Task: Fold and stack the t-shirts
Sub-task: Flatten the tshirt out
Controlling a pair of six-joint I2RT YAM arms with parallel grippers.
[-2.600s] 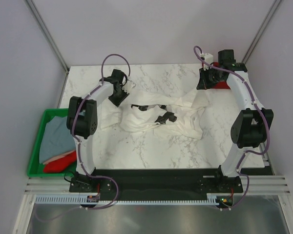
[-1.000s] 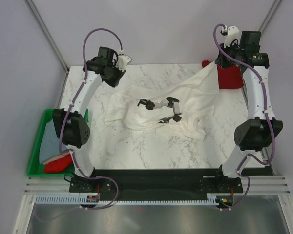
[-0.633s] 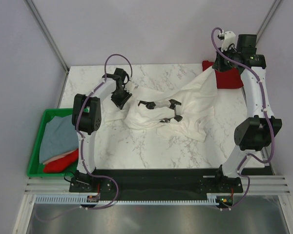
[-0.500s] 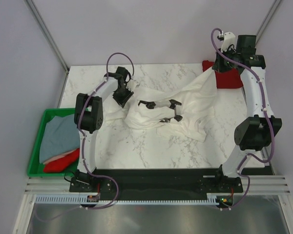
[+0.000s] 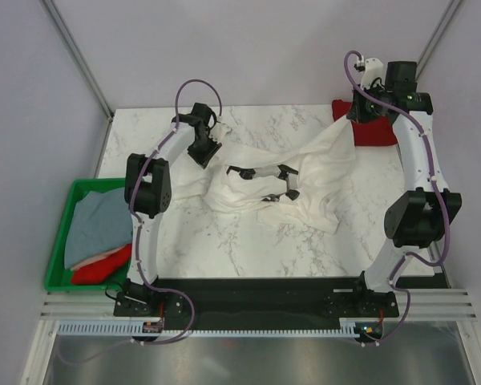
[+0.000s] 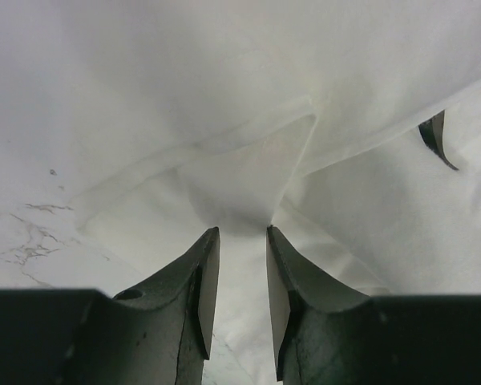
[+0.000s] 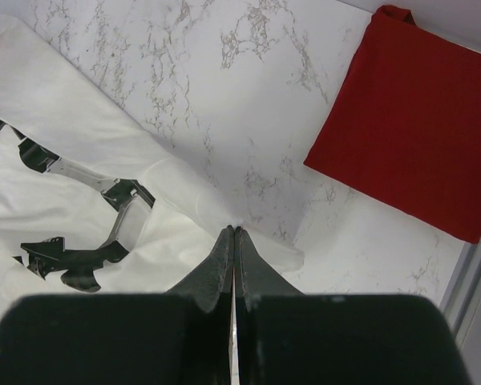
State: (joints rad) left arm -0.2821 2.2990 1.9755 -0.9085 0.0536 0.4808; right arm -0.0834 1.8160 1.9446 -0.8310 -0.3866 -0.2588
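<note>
The large white t-shirt (image 5: pixel 305 184) lies crumpled mid-table, its black print (image 5: pixel 264 180) facing up. My right gripper (image 5: pixel 354 120) is shut on an edge of it and holds that edge raised at the back right; the pinch shows in the right wrist view (image 7: pixel 235 230). My left gripper (image 5: pixel 206 152) is down on the shirt's left part. In the left wrist view (image 6: pixel 240 233) its fingers stand a little apart over a fold of white cloth (image 6: pixel 224 80). The folded dark red t-shirt (image 5: pixel 377 132) lies at the back right, and also shows in the right wrist view (image 7: pixel 417 120).
A green crate (image 5: pixel 60 233) stands off the table's left edge, holding a grey-blue t-shirt (image 5: pixel 96 228) and a bright red one (image 5: pixel 100 269). Bare marble shows in front of the white shirt. Grey walls close in the back and sides.
My left arm let go, rose, then came back down onto the shirt's left part and crept toward the back. My right gripper lifted its shirt edge up to the back right corner.
</note>
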